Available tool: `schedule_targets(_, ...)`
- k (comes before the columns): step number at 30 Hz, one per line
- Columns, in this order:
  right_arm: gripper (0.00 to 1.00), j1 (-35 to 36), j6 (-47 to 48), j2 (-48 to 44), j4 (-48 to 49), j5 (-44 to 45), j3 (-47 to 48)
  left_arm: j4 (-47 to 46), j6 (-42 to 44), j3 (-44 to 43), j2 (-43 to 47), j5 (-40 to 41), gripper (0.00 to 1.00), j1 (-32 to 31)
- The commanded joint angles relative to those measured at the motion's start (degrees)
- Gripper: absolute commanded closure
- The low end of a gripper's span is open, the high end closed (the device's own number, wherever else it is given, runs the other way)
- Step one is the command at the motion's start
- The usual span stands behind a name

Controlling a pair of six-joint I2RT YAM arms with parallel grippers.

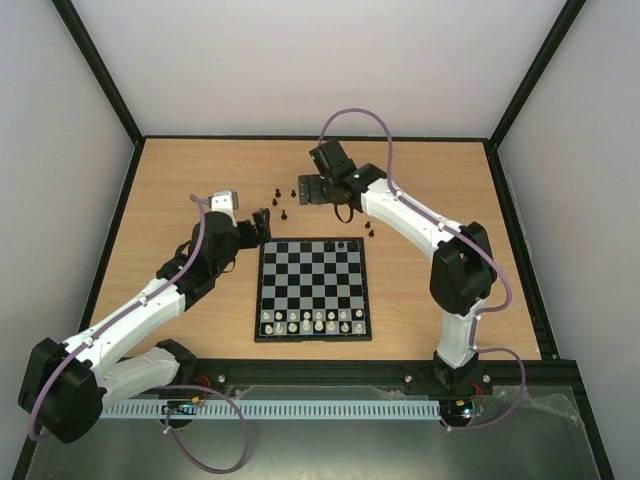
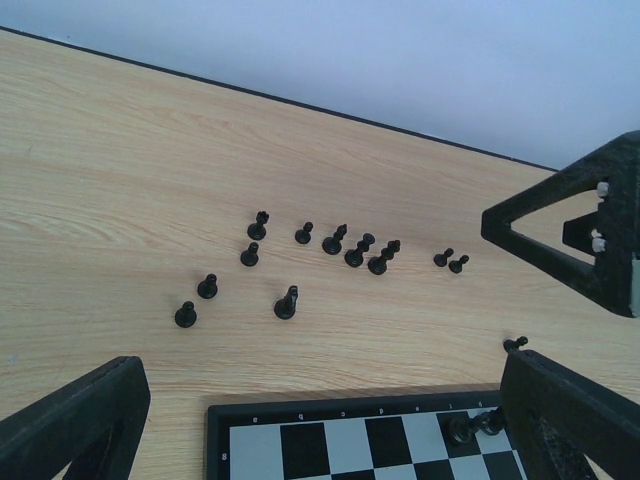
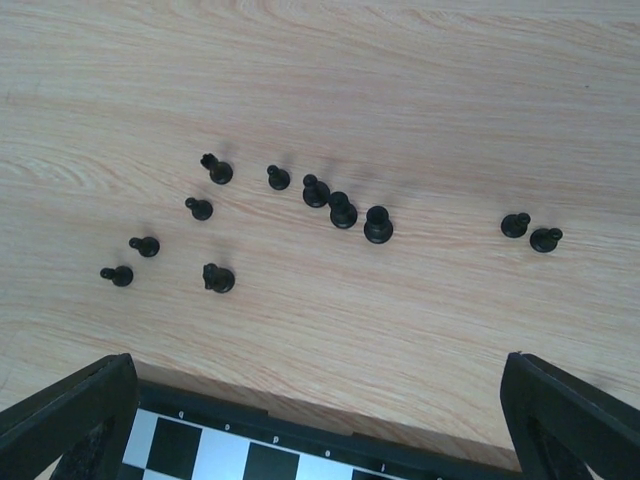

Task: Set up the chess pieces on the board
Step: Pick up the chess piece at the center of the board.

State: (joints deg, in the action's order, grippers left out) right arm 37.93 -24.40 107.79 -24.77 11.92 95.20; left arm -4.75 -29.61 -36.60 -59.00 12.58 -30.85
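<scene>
Hovering past the board's [image 1: 312, 282] far edge, I see the left gripper [image 2: 320, 410] and right gripper [image 3: 320, 415] both wide and empty. Most black chess pieces [image 3: 343, 211] stand on the table [image 1: 200, 170], and two on the board's back row.

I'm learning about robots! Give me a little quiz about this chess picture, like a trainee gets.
1. True or false: most black chess pieces stand on the table, off the board.
2. Where are the white pieces? A: the board's near rows. B: its far rows. C: the table.
3. Fill in: the right pincer is ___ (open or shut).
Key: 1 true; 2 A; 3 open.
</scene>
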Motion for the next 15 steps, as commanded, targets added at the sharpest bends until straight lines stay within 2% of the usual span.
schedule_targets(1,0.03,-0.81,0.85,2.66,-2.98,-0.76,3.88,0.54,-0.26,-0.41,0.56,0.52,0.01,0.0)
schedule_targets(3,0.16,-1.01,1.01,4.12,-3.51,-1.08,5.38,0.54,-0.27,-0.45,0.51,0.51,0.01,0.01)
schedule_targets(7,0.31,-1.36,1.18,6.78,-4.37,-1.38,8.24,0.47,-0.23,-0.42,0.46,0.47,0.01,0.01)
schedule_targets(15,0.5,-2.14,1.28,10.86,-4.69,-2.64,11.68,0.53,-0.28,-0.52,0.47,0.47,0.01,0.01)
